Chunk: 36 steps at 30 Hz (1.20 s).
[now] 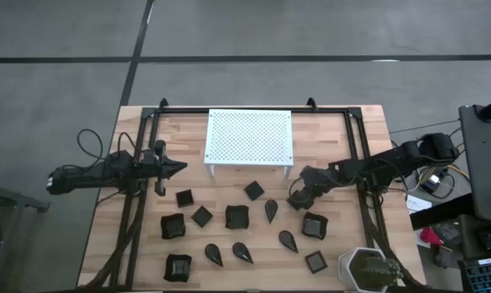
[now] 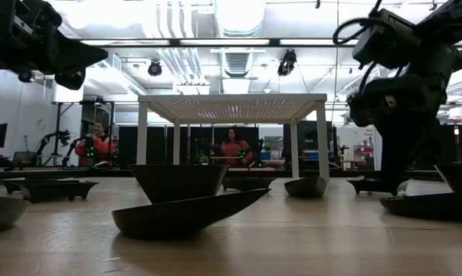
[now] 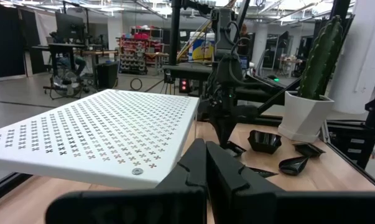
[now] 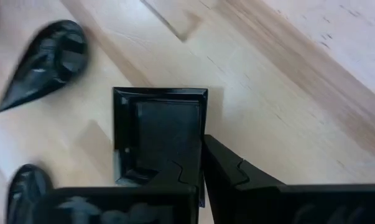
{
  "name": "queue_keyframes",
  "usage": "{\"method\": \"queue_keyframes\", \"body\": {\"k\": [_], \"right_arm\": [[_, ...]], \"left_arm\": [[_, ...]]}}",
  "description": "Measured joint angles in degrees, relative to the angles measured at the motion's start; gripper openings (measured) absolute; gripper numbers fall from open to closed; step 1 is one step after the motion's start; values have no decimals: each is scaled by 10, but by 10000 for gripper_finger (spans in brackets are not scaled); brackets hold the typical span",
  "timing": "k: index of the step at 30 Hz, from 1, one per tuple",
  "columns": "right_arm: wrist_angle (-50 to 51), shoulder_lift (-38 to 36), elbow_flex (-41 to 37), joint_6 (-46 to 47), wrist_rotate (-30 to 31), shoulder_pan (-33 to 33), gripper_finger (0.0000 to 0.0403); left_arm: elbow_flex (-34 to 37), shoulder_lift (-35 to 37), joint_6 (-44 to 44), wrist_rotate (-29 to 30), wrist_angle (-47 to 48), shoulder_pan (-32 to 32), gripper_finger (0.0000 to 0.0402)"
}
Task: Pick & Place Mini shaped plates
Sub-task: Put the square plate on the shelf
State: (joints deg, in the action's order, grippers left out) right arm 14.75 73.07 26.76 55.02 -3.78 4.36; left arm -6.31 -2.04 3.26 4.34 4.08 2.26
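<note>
Several glossy black mini plates, squares and teardrops, lie flat on the wooden table in front of the white perforated stand. My right gripper points down at one small square plate, to the right of a teardrop plate, and is shut on it. My left gripper is shut on nothing and hovers by the stand's left near corner, pointing toward the table's right. My right gripper pinches the small square plate by one side rim, one finger inside the dish and the other finger outside it. The fingers come from above, pointing down. The plate stays about level; whether it has left the table, I cannot tell.
A white hexagonal pot with a cactus stands at the table's near right corner. Other plates lie close around the held one, such as a raised-rim square and a square. A black frame runs along the table's far edge and sides.
</note>
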Motion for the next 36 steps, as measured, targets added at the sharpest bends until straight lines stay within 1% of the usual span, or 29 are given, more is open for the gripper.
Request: {"method": "queue_keyframes", "body": {"k": [6,9,13,17,22,30,36], "right_arm": [[1,-13,28,-8,-26,0,8],[2,-14,50,-9,-51,0,8],[14,-15,83,-18,-68,0,8],[16,-14,120,-29,-78,-1,8],[15,-14,174,-15,-85,-5,8],[15,-14,259,-7,-83,-48,8],[28,-14,296,0,-83,-113,8]], "left_arm": [[0,0,0,-2,1,0,0],[0,0,0,-2,4,0,0],[0,0,0,-2,4,0,0],[0,0,0,-2,5,0,0],[0,0,0,-1,5,0,0],[0,0,0,1,5,0,0],[0,0,0,1,5,0,0]]}}
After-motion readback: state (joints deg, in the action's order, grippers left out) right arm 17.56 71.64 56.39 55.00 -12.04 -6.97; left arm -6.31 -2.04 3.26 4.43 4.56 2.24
